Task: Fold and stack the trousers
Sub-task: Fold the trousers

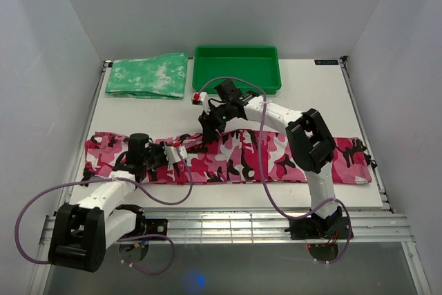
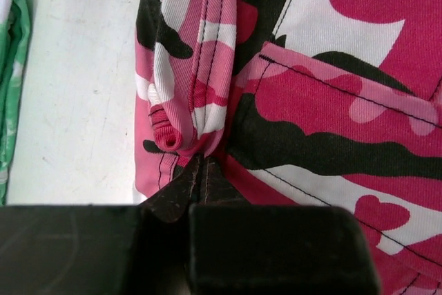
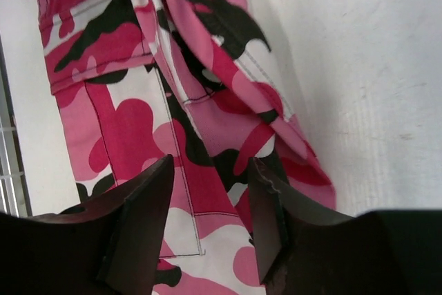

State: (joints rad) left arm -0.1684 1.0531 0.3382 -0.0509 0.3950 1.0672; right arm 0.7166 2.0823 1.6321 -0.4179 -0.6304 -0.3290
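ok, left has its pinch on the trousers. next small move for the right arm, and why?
Probably close the right fingers on the raised fold of the trousers between them. The left fingers are shut on the trousers' edge, while the right ones stand apart, gripping nothing yet.

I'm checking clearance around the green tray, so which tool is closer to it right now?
Right. The right tool is at the far edge of the trousers, just in front of the green tray; the left tool grips the trousers nearer the arm bases, farther away.
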